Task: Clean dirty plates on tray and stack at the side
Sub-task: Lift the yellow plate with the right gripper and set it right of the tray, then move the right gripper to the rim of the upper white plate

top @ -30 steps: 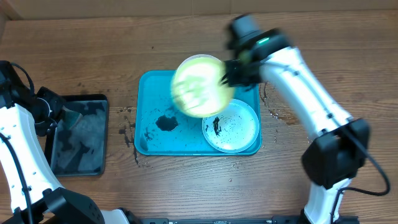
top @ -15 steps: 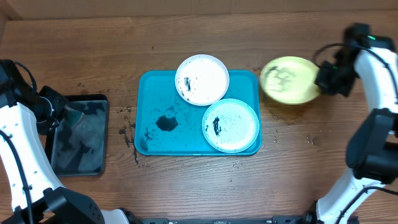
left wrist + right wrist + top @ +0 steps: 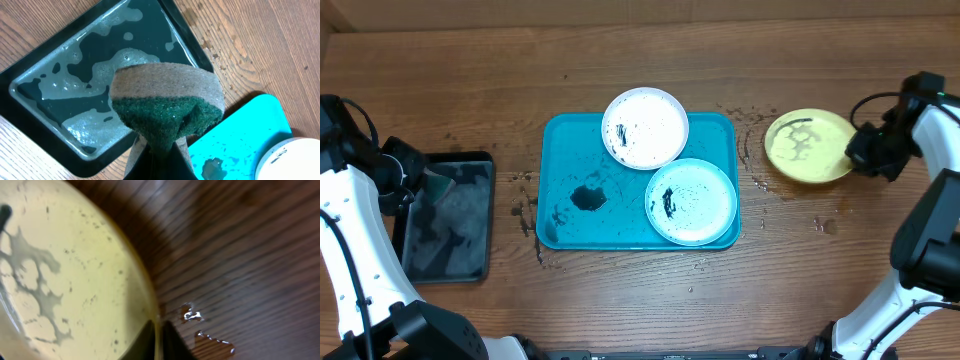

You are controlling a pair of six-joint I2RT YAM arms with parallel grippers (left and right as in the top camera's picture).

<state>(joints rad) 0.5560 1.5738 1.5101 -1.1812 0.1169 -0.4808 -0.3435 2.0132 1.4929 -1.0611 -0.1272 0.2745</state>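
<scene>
Lying on the desk (image 3: 620, 310) just to the right of the tray (image 3: 560, 225), and apart from it, the yellow-green plate (image 3: 807, 146) is showing a grey branching smear and dark specks across its face. The right gripper (image 3: 865, 152) is holding it at the right-hand edge; in the right wrist view the fingers (image 3: 172, 342) are pinching the rim between them. The step in hand appears to be setting this plate down at the side. To do it well, confirm that the plate is lying flat before spreading the fingers, then withdraw outward along the rim line so that the plate is not being dragged or tipped; note that the face is not yet clean. The white plate (image 3: 645, 127) is overlapping the far rim of the tray, and the light blue plate (image 3: 691, 201) is sitting in its near right corner; both are carrying dark marks. Further left, the left gripper (image 3: 157, 150) is pinching a green-faced sponge (image 3: 167, 100) above the black tray (image 3: 450, 250) of soapy water. No brand, label or legible writing is showing in any view.
</scene>
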